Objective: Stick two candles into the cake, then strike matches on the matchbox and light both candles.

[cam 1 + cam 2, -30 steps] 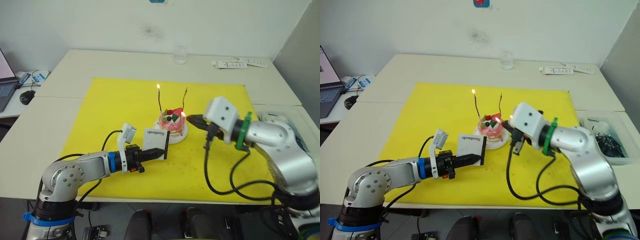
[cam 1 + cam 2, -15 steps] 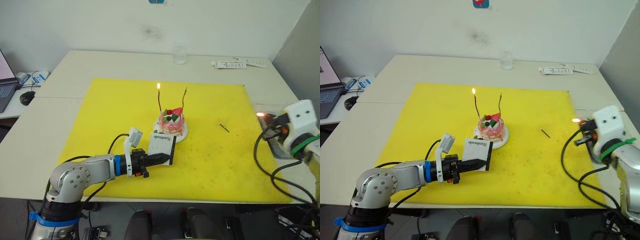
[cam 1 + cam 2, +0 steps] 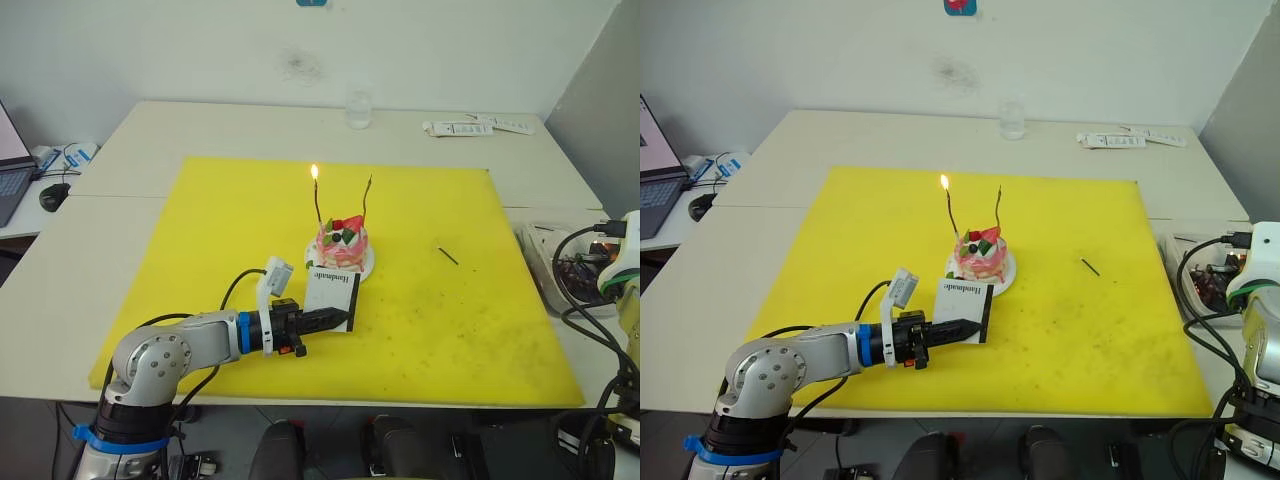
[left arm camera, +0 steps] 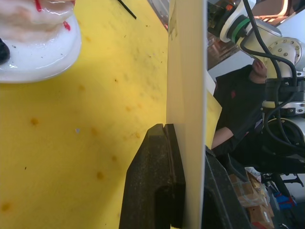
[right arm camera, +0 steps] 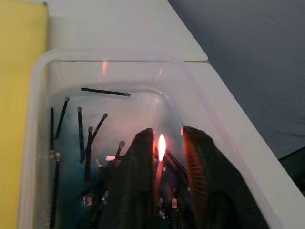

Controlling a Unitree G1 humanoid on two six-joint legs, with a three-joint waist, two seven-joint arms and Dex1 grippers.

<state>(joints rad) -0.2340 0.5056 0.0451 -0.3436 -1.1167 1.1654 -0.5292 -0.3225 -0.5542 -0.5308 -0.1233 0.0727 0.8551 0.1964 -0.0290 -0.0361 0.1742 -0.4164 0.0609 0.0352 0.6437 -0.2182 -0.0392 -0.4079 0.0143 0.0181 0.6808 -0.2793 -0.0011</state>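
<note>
The pink-and-white cake [image 3: 340, 243] sits on its white plate [image 3: 362, 267] at the middle of the yellow mat. Two candles stand in it: the left candle [image 3: 318, 203] burns, the right candle [image 3: 367, 202] shows no flame. My left gripper [image 3: 338, 319] is shut on the white matchbox [image 3: 331, 291], held on edge just in front of the plate; the left wrist view shows the matchbox [image 4: 186, 95] clamped between the fingers [image 4: 152, 181]. My right gripper [image 5: 164, 143] is opening around a burning match [image 5: 158, 167] over a clear bin. A loose match [image 3: 447, 256] lies on the mat right of the cake.
The clear bin [image 3: 548, 262] with several spent matches stands at the table's right edge. A glass [image 3: 360, 108] and white strips [image 3: 478, 128] lie at the back. A laptop [image 3: 10, 165] and a mouse [image 3: 52, 193] are at far left. A person [image 4: 238, 105] sits behind.
My right gripper has swung from beside the cake out to the right, carrying the burning match over the bin. My left gripper has edged the matchbox rightward, nearer the plate.
</note>
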